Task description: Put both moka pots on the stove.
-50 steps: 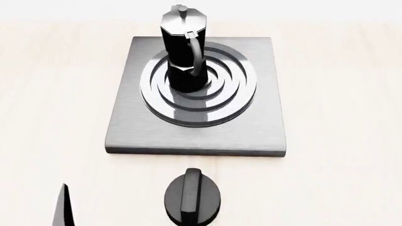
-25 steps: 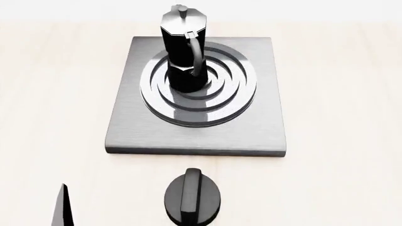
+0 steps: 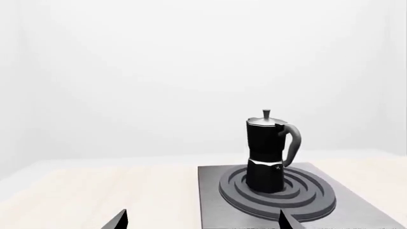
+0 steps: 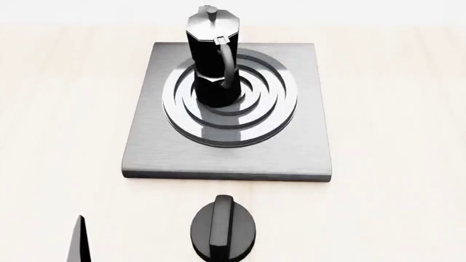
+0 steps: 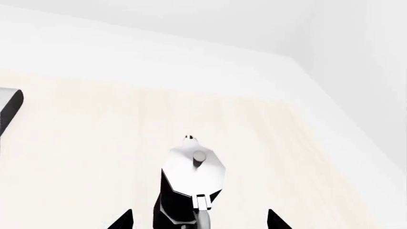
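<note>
Currently two moka pots counted. First moka pot upright on stove, on raised rings, upper centre of head view, handle toward camera. Second moka pot on pale wooden table, seen from above at lower centre of right wrist view, well apart from stove. One round black knob near stove's front edge. Right gripper above second pot, fingers spread wide, straddling it, apparently not touching. Left gripper: fingertips spread wide, holding nothing, aimed toward stove.
</note>
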